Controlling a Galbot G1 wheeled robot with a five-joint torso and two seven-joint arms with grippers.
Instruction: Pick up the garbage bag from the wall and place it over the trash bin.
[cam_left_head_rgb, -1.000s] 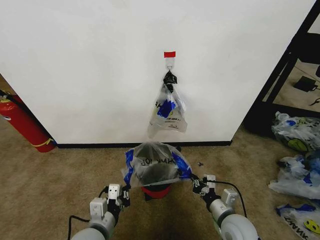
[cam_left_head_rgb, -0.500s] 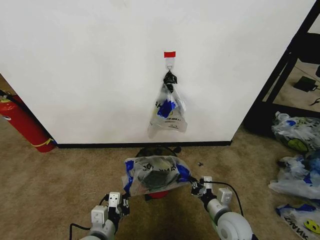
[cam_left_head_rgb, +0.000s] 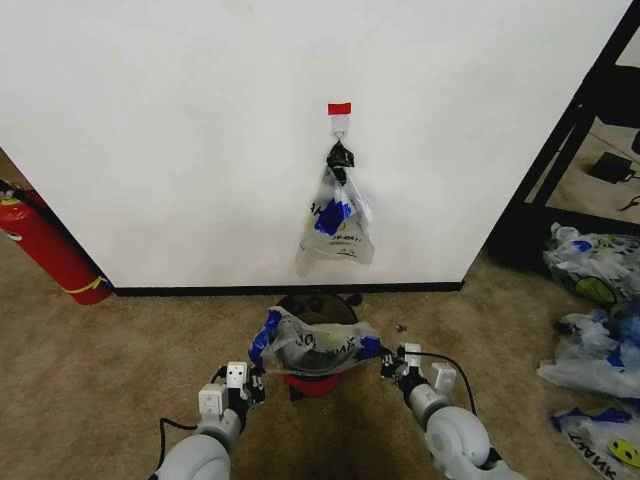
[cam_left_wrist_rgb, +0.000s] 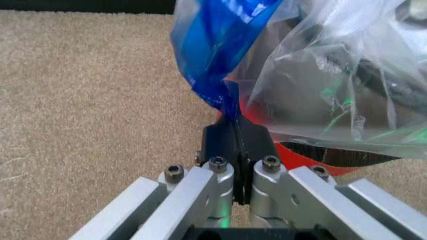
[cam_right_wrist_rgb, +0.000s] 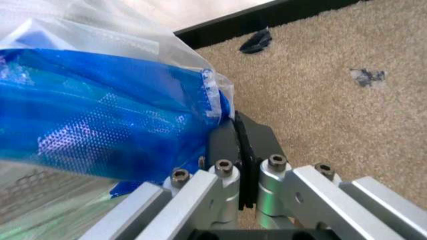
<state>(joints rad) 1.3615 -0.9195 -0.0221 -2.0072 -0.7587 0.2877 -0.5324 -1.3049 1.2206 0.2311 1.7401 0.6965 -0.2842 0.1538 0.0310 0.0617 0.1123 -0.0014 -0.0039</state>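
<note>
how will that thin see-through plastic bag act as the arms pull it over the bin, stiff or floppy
Probably floppy: the thin see-through plastic garbage bag sags and wrinkles between the left tool and the right tool, which pinch its blue edges. Likely very light, since those small pinches hold it over the small round black trash bin. The glossy film could slip or tear if stretched hard.

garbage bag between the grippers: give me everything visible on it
The garbage bag is thin see-through plastic with black print and blue patches at both ends. It hangs stretched wide over the trash bin, near the wall. The left gripper and right gripper each pinch a blue end, fingers shut.
</note>
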